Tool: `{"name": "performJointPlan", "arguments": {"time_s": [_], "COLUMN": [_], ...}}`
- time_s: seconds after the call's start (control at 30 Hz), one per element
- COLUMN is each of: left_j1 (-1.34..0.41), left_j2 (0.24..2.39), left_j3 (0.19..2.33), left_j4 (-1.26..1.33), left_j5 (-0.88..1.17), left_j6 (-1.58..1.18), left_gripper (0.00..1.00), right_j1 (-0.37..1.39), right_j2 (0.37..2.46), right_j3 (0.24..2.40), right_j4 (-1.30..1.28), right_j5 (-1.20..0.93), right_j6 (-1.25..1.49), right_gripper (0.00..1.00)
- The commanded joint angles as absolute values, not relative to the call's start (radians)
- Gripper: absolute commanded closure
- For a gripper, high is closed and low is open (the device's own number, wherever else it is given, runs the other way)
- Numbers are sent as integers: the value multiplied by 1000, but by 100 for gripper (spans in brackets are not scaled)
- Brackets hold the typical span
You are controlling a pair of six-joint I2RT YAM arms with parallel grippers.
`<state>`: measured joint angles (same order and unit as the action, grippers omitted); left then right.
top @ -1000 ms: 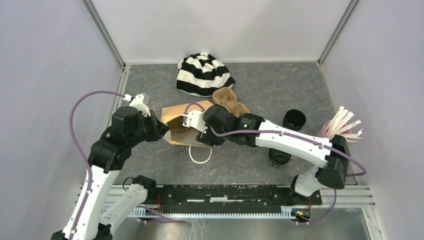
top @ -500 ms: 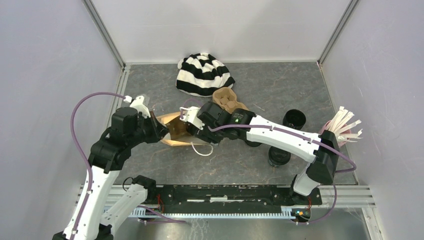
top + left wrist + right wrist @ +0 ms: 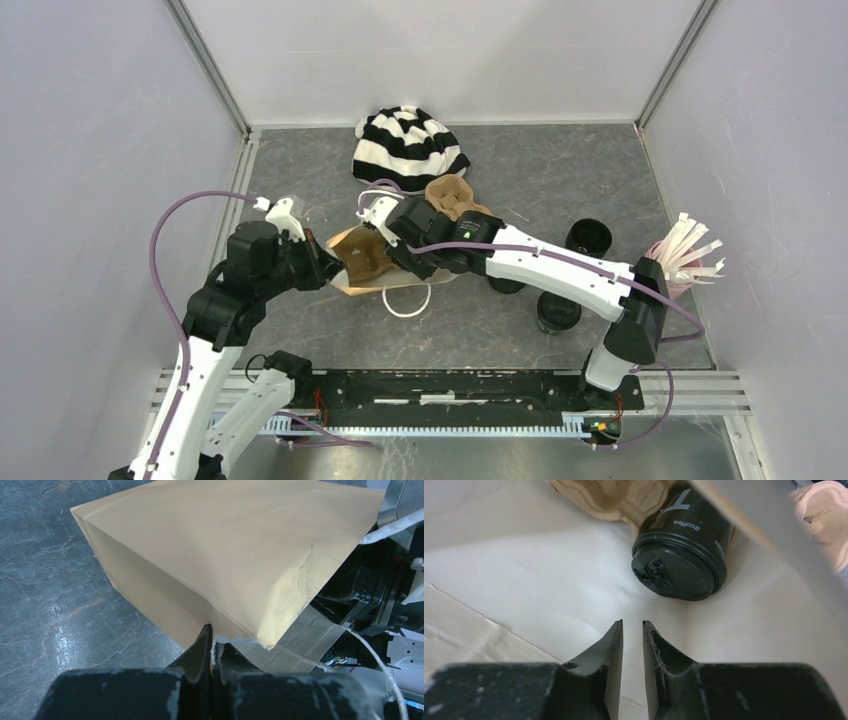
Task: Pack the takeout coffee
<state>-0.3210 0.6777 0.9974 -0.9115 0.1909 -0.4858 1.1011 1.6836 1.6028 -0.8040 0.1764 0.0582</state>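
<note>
The brown paper bag (image 3: 352, 262) stands upright with my left gripper (image 3: 325, 268) shut on its edge; in the left wrist view the fingertips (image 3: 205, 636) pinch the paper of the bag (image 3: 225, 555). My right gripper (image 3: 388, 240) is at the bag's mouth. In the right wrist view my right gripper (image 3: 632, 622) stands open by a narrow gap with nothing in it. Just beyond it a black lidded coffee cup (image 3: 680, 562) stands upright inside the bag, against moulded cardboard (image 3: 619, 500). Three more black cups (image 3: 588, 238) (image 3: 558, 314) stand on the table to the right.
A brown moulded carrier (image 3: 455, 198) sits behind the right wrist, and a black-and-white striped hat (image 3: 408, 148) lies farther back. A pink cup with white sticks (image 3: 680, 255) stands at the right wall. The bag's white handle (image 3: 408, 302) loops out toward the front.
My right gripper has moved slightly left along the bag's mouth and its jaws have narrowed. The bag has shifted and flattened a little. The left gripper keeps its hold.
</note>
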Motion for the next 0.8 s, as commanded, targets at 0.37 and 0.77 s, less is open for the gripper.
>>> {"name": "performJointPlan", "arguments": {"time_s": [0.37, 0.77], "left_j1": [-322, -322], "left_j2": [725, 852], "left_j3": [1092, 1436], "left_j4": [-969, -1061], "left_j5": [140, -10], "left_j6": [-549, -462], "left_gripper": [63, 1], "right_j1": [1100, 1098], "right_j2": [1735, 1756], "right_j3": [1755, 1777], "right_j4": [-879, -893], "right_j5": [194, 160], "right_j6": [323, 317], "right_gripper": [88, 90]}}
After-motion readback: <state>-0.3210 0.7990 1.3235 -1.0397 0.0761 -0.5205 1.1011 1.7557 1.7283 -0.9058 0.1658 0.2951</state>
